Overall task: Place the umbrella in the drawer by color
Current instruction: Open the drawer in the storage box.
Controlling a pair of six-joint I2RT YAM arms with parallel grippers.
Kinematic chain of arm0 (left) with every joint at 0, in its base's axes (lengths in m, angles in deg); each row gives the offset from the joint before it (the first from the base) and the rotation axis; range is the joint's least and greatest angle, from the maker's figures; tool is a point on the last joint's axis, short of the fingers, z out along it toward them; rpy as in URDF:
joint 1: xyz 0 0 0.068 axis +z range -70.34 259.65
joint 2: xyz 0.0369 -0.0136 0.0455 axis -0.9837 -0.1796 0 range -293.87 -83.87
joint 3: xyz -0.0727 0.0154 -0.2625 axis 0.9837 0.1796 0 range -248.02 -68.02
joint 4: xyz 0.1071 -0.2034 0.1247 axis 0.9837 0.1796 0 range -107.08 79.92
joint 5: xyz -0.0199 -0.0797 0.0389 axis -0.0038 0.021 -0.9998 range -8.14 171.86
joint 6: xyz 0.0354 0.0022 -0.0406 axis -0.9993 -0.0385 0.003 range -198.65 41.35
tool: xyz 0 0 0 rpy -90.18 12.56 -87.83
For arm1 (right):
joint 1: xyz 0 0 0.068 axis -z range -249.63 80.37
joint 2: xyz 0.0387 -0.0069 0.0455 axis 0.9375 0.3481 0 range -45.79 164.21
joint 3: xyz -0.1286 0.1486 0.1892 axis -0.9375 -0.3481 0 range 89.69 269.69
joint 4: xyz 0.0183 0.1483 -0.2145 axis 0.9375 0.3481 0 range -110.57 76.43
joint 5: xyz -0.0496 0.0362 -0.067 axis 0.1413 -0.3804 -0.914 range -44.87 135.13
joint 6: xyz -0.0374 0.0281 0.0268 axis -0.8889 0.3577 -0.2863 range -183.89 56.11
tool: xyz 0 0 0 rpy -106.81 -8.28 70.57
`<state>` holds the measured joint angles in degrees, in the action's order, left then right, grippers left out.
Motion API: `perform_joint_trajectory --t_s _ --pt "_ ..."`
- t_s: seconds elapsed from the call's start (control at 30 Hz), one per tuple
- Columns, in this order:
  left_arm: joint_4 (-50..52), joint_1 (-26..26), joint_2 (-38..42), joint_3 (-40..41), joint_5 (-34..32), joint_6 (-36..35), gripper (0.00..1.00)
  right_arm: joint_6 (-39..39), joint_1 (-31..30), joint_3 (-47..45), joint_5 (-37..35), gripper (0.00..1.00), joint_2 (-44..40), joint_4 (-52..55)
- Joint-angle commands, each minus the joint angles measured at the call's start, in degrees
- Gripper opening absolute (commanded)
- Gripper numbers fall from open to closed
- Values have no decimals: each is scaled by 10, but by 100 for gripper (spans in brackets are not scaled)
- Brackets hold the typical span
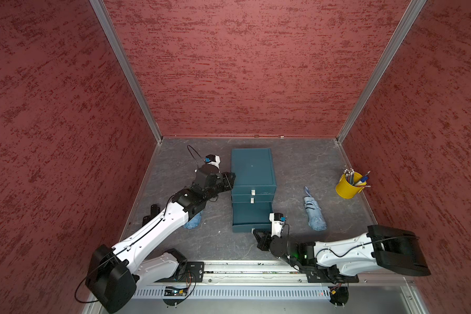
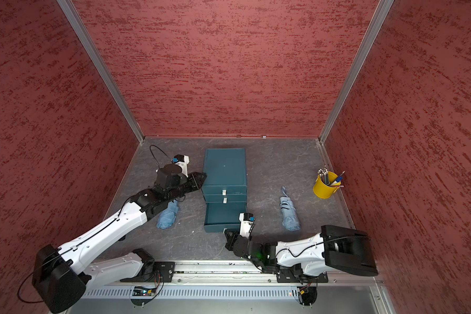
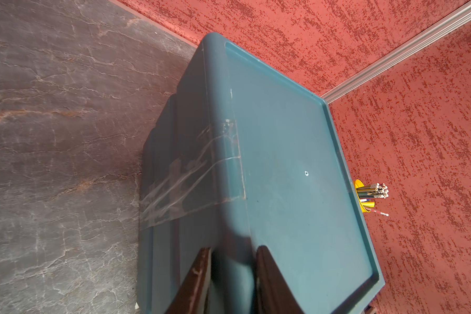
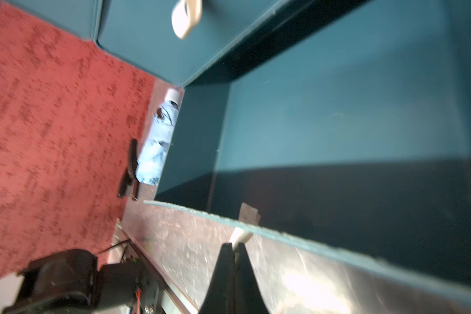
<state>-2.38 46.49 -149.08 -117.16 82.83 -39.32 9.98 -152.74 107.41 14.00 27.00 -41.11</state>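
Folded light-blue umbrella point(image 1: 314, 212) lies near teal cabinet's open bottom drawer point(image 1: 252, 216).

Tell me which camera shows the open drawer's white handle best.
Right wrist view: the handle sits close up, pinched in the shut right pincer. In both top views that pincer partly covers it; the left wrist view shows only the cabinet top.

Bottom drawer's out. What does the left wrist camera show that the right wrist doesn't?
Left wrist only: the top of the drawer unit, clear tape on its side, the yellow pencil cup, the left gripper straddling the top edge. Right wrist only: the open bottom drawer, nothing visible inside, the right gripper shut on its white pull tab, a light blue umbrella beside the unit. Both: the teal drawer unit, grey table, red wall.
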Motion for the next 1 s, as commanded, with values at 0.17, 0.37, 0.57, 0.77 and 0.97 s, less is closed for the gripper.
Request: perform_joint_trajectory --t_s 0.17,0.37,0.57,0.77,0.97 --pt "170 2 -33 63 7 15 28 84 -80 66 -79 0 12 207" --pt "166 -1 -29 66 12 24 28 68 -87 90 -72 0 15 230" --pt "147 -6 -23 82 8 40 27 55 -91 102 -67 0 18 231" --pt "134 -8 -22 91 14 53 26 60 -98 122 -63 0 33 261" --pt "134 -11 -7 92 19 43 31 84 -119 159 -78 43 34 368"
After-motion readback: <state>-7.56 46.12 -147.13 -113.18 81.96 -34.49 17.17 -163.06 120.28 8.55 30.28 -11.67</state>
